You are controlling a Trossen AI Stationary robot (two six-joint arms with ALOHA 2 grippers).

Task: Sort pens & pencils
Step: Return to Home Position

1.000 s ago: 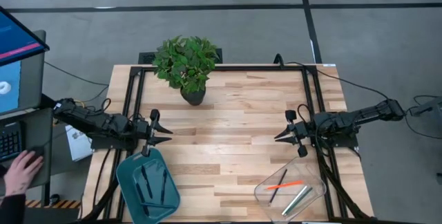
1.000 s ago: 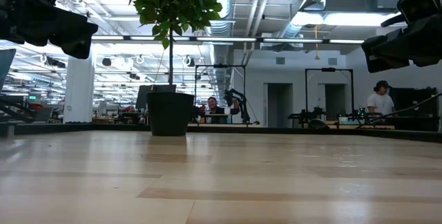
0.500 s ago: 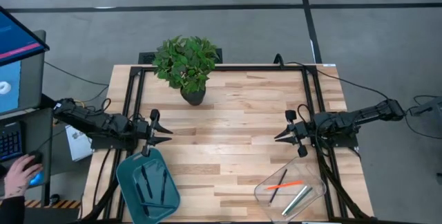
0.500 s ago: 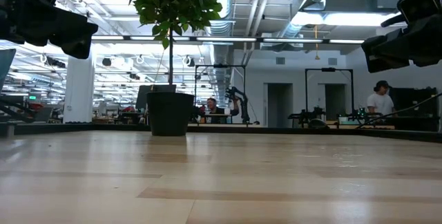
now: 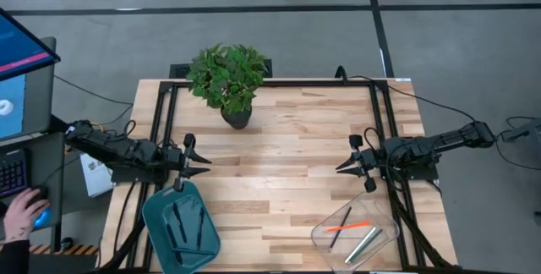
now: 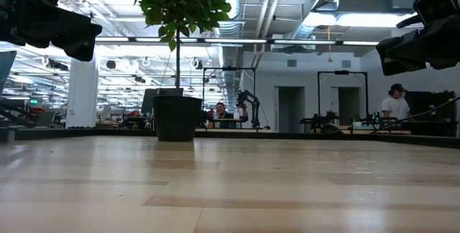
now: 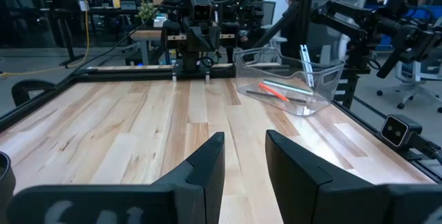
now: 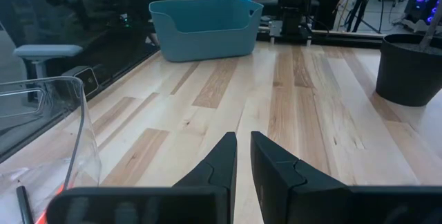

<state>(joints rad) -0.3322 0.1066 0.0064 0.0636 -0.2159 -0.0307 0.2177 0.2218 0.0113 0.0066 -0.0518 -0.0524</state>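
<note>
Both arms are pulled back at their own sides of the table (image 5: 279, 156), and this reads as the return-home step, nearly finished. The left gripper (image 5: 209, 167) hovers by the left edge, just above the teal bin (image 5: 154, 215), fingers a little apart and holding nothing. The right gripper (image 5: 339, 168) hovers by the right edge, its fingers only a narrow slit apart, also empty.

No loose stick shows on the boards, so the sorting looks complete. The next move calls for little: settle the arms at rest, keep the fingers clear of both bins, and carry nothing.

Now the sticks. The teal bin sits at the left corner of the edge opposite the plant (image 5: 226, 75). In it the dark pens (image 5: 178, 225) lie lengthwise, long axes running roughly from the plant's edge toward the opposite edge, slightly slanted.

The clear bin (image 5: 323, 233) sits at the right corner of that same edge. In it:
- The orange pencil (image 5: 348, 225) lies almost crosswise, pointing left edge to right edge with a slight tilt.
- A dark stick (image 5: 336, 236) crosses under it on a diagonal.
- Two pale sticks (image 5: 363, 243) lie side by side, parallel, on a similar diagonal toward the bin's right wall.
</note>
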